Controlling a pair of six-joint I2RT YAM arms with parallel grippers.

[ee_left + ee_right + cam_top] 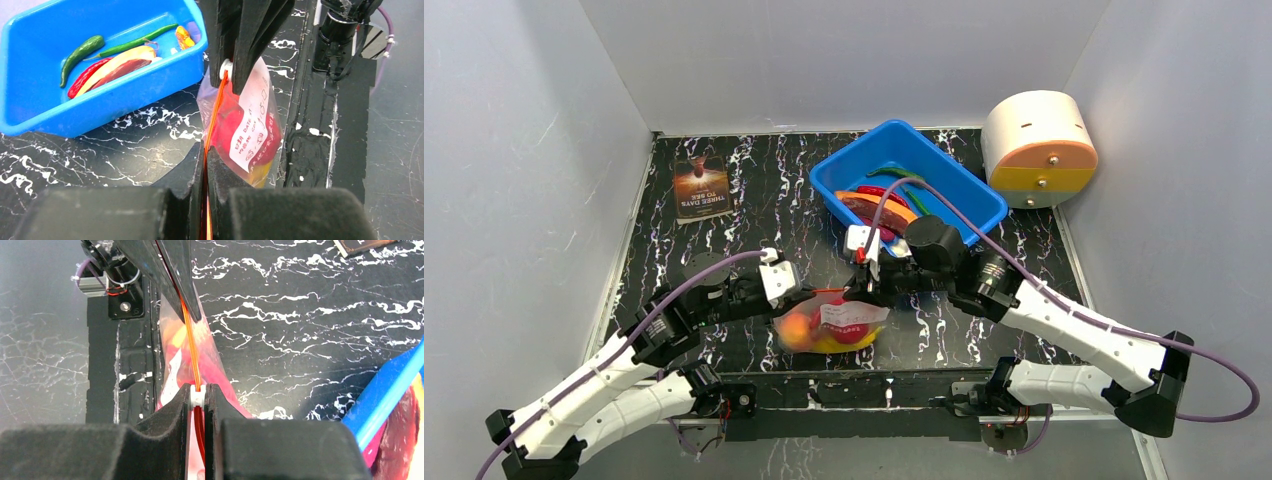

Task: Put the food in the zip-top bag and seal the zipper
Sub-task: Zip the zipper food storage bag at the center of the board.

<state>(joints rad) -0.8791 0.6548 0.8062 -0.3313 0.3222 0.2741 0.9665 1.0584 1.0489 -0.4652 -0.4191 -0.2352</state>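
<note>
I am looking at the zip-top bag (829, 326), which is hanging from both grippers over the near edge of the worktop (754, 225), between the two arms. I cannot tell whether its bottom is touching the surface. The food (227, 127) inside is showing as red, yellow and orange lumps pressing against the clear plastic, and a white label (252, 120) with printed text is facing the left wrist camera.

The zipper (191, 352) is running as a thin, taut orange line from one gripper to the other. The left gripper (205, 157) is pinching one end of it, its jaws narrowed to a slit around the strip. The right gripper (198, 392) is clamping the other end, its jaws closing on a small white slider (198, 398) that is riding on the strip.

Beyond the bag, the blue tub (969, 195) is standing toward the far right of the worktop, holding green and red chilies (80, 52) and other long pieces. A brown card (701, 187) is lying at the far left, and a white drum (1036, 140) with an orange face is resting past the tub, by the right wall.
</note>
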